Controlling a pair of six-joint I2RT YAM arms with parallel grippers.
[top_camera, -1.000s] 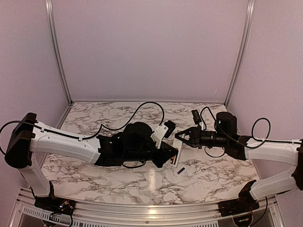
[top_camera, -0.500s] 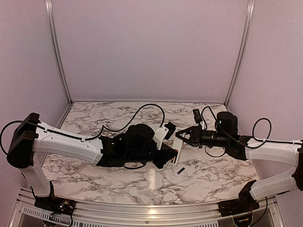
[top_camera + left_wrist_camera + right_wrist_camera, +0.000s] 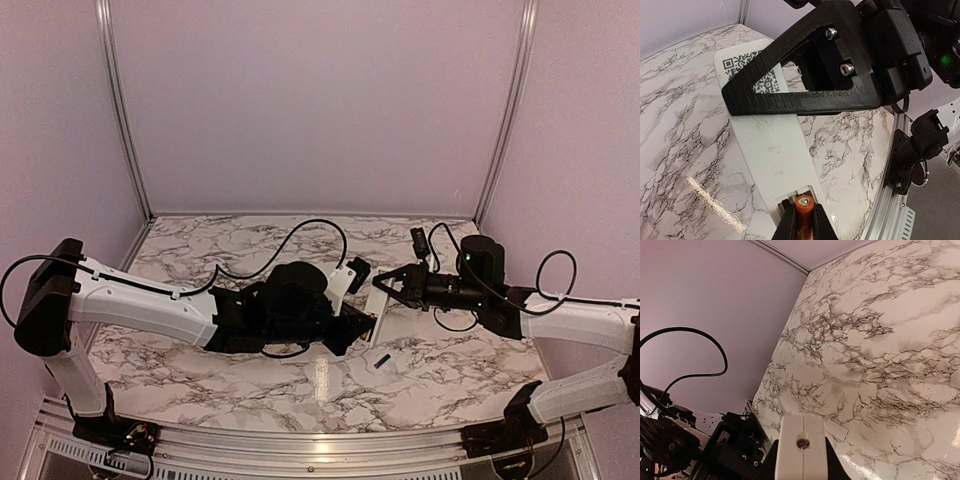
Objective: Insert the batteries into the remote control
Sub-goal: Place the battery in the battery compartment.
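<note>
We are pinching the orange battery [image 3: 804, 209] in the left gripper [image 3: 803, 222] and clamping the remote control [image 3: 774, 150] in the right gripper [image 3: 383, 287].

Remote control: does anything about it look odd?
The remote control is back-side up, QR label showing, its battery bay uncovered. Left fingers grip an orange-copper battery there; right fingers clamp the far end.
</note>
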